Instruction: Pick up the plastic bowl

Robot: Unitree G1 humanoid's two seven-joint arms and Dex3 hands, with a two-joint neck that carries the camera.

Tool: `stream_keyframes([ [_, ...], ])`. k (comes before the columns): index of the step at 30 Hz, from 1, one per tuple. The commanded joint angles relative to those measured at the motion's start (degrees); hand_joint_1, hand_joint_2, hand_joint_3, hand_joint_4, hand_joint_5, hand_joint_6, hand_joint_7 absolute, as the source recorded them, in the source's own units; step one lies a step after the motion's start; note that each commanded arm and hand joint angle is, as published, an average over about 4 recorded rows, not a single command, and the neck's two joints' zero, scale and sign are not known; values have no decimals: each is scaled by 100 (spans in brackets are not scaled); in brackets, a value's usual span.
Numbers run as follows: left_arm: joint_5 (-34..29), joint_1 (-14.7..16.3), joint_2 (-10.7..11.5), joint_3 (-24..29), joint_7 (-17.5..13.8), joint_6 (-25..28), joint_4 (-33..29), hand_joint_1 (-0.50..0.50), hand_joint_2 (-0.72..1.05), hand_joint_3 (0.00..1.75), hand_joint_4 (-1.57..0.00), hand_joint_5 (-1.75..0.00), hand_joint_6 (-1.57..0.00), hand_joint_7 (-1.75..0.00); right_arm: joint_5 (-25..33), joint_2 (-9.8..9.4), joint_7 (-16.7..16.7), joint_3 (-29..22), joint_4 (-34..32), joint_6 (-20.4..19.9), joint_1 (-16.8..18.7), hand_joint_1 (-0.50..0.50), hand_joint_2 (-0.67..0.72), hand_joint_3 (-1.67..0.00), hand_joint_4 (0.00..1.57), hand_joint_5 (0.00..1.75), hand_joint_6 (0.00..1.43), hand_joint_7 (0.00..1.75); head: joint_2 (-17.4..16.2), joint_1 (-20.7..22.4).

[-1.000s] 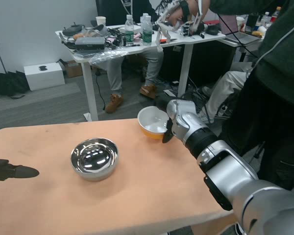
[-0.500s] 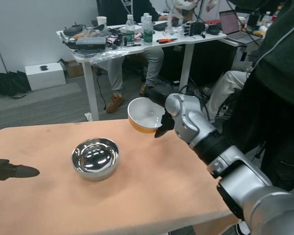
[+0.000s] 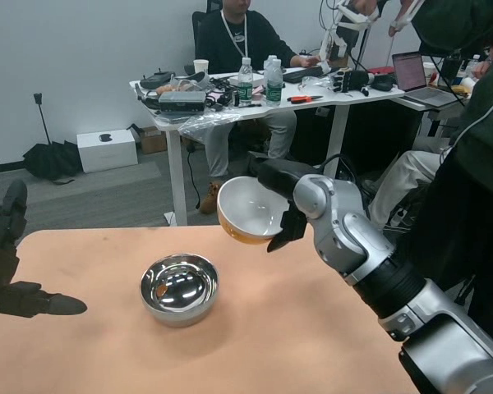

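The plastic bowl (image 3: 248, 211), white inside and orange outside, is up in the air above the table's far edge, tilted toward me. My right hand (image 3: 286, 201) grips its right rim, with dark fingers over the top edge and below it. On the tan table (image 3: 271, 328) below and to the left sits a shiny metal bowl (image 3: 179, 286). My left hand (image 3: 8, 263) hovers at the far left edge of the picture, fingers spread and holding nothing.
A person in dark clothes stands close on the right (image 3: 468, 172). Behind the table, a seated person (image 3: 242, 41) is at a cluttered white desk (image 3: 255, 86) with bottles and tools. A white box (image 3: 105, 148) lies on the floor.
My right hand has lifted the plastic bowl off the table and tilted it. The camera has tipped upward, so the whole scene sits lower in the picture.
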Motion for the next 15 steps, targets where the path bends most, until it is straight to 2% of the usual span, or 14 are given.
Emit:
stream_keyframes([
  [1, -6, -101, 32, 1, 1, -26, -123, -50, -10, 0, 0, 0, 0, 0, 58, -62, 73, 37, -197, 58, 103, -50, -41, -119, 90, 155, 3, 161, 198, 303],
  [5, -6, -118, 72, -15, 1, -26, -215, -50, -10, 7, 0, 0, 0, 0, 119, -75, 92, 79, -327, 64, 138, -50, -46, -119, 91, 155, 3, 161, 310, 417],
  [9, -94, -118, 90, -94, 1, -26, -279, -50, -10, 0, 0, 0, 0, 0, 126, -75, 106, 125, -445, 69, 174, -50, -45, -119, 88, 155, 3, 164, 310, 417],
  [13, -120, -94, 90, -149, 1, -26, -301, -50, -10, 2, 0, 0, 0, 0, 128, -75, 127, 141, -538, 95, 178, -50, -45, -119, 91, 150, 3, 168, 632, 602],
  [15, -120, -89, 90, -157, 1, -26, -308, -50, -10, 6, 0, 0, 0, 0, 128, -78, 135, 154, -558, 104, 178, -50, -44, -119, 90, 152, 3, 168, 589, 578],
])
